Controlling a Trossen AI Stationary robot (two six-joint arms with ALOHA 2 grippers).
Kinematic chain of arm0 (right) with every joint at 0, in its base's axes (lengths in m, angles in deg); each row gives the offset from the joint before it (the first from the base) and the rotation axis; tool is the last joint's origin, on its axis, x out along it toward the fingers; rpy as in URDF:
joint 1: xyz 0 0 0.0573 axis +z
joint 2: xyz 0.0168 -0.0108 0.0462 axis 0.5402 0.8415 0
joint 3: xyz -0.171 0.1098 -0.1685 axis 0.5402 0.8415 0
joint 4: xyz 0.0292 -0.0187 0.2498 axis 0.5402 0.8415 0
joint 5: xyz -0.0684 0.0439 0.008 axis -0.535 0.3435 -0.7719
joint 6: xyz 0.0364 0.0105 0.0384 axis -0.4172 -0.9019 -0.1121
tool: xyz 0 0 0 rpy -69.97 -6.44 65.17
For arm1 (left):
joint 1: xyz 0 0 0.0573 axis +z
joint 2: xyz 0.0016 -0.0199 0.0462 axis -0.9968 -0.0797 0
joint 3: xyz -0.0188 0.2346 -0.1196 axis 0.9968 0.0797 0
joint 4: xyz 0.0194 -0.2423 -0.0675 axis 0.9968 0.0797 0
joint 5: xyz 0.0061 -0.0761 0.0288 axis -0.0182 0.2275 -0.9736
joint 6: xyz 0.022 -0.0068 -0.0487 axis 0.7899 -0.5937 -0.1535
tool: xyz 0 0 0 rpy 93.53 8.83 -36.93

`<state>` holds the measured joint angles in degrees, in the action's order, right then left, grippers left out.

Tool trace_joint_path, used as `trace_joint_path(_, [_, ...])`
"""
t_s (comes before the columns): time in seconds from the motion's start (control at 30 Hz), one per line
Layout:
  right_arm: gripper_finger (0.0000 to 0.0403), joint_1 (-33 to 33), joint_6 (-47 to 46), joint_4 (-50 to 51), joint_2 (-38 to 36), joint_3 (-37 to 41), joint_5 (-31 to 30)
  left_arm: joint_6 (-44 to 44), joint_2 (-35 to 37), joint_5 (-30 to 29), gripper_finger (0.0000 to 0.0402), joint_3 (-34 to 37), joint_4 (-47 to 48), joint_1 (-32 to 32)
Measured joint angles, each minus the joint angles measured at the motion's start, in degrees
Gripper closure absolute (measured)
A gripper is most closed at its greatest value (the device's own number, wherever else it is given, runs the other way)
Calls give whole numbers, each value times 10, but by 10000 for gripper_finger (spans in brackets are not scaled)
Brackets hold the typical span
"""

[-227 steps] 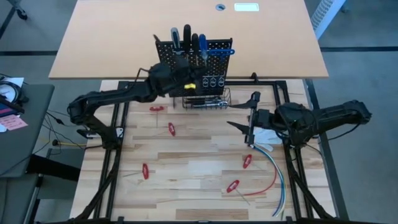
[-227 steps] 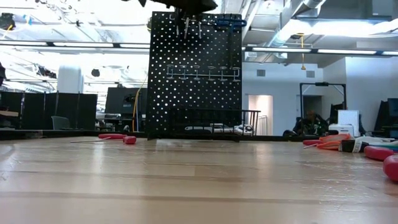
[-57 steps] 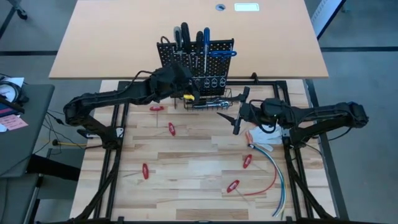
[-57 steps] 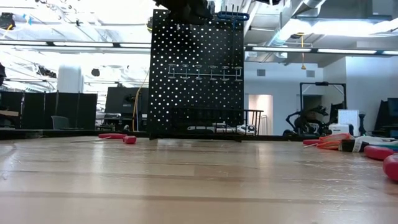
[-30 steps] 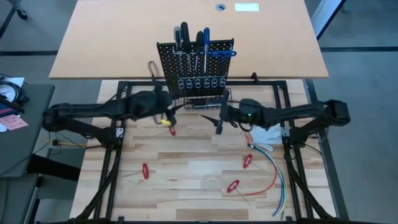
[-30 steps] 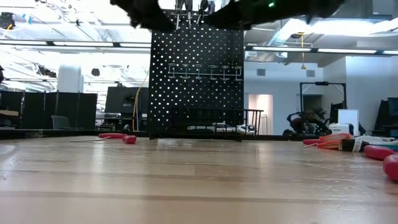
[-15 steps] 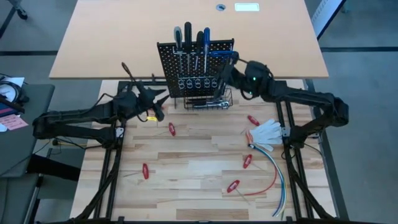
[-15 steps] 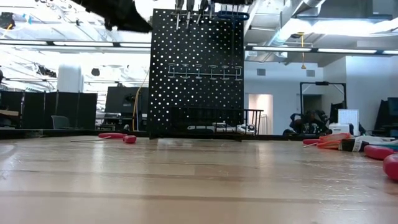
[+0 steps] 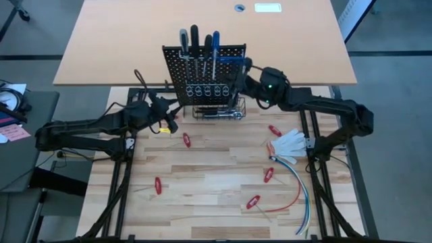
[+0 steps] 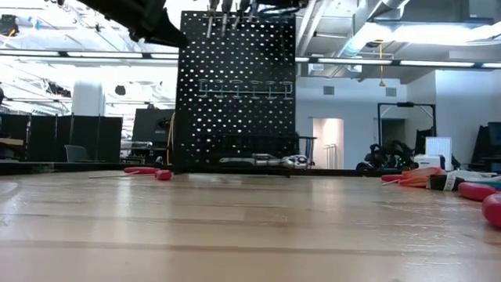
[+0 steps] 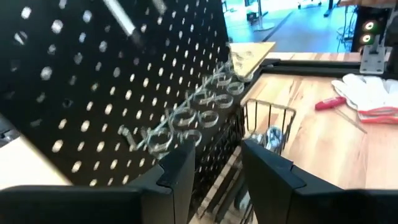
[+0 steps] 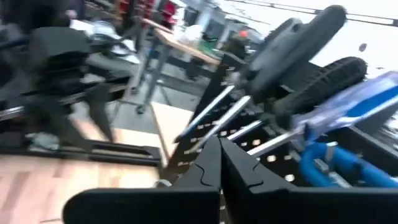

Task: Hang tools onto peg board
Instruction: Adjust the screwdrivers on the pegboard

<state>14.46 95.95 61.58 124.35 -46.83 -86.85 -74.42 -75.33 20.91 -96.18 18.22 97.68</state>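
1. Peg board [image 9: 202, 74] stood upright at the far edge of the wooden tabletop [image 9: 216, 169], just in front of the tan table [image 9: 202, 34]; carried a row of ring holders [image 9: 206, 90] across its face and a black wire basket [image 9: 217, 111] at its foot.
2. Held in the board's top edge: black- and blue-handled screwdrivers [image 9: 196, 37], shafts pointing down; a blue T-handle hex key [image 9: 229, 61] hung at the board's upper right corner.
3. Lay in the basket at the board's base: a silver ratchet wrench [image 10: 262, 160], seen through the wires in the low view.
4. Scattered on the wooden top in front of the board: small red-handled tools [image 9: 186, 140], some near the board, others well apart from it toward the near edge.
5. Right gripper [image 9: 244, 79] sat against the board's right edge, level with the hex key; fingers [image 12: 202, 168] pressed together in the right wrist view, with nothing seen between them.
6. Left gripper [image 9: 169, 116] hovered just left of the board's upper part, well above the basket; fingers [image 11: 177, 171] stood parted in the left wrist view, empty, facing the ring holders.
7. Farther right of the board: a white glove [image 9: 290, 143] on the wooden top, with red, blue and white cables [image 9: 297, 185] curving away from it toward the near edge.
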Motion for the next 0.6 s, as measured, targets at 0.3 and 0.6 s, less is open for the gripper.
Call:
trace_joint_path(0.3, [400, 6, 22, 39, 38, -9, -2, -3, 5, 0, 277, 0, 1, -2])
trace_joint_path(0.6, [400, 16, -5, 81, -4, -8, -14, -10, 5, -3, 277, 0, 32, -3])
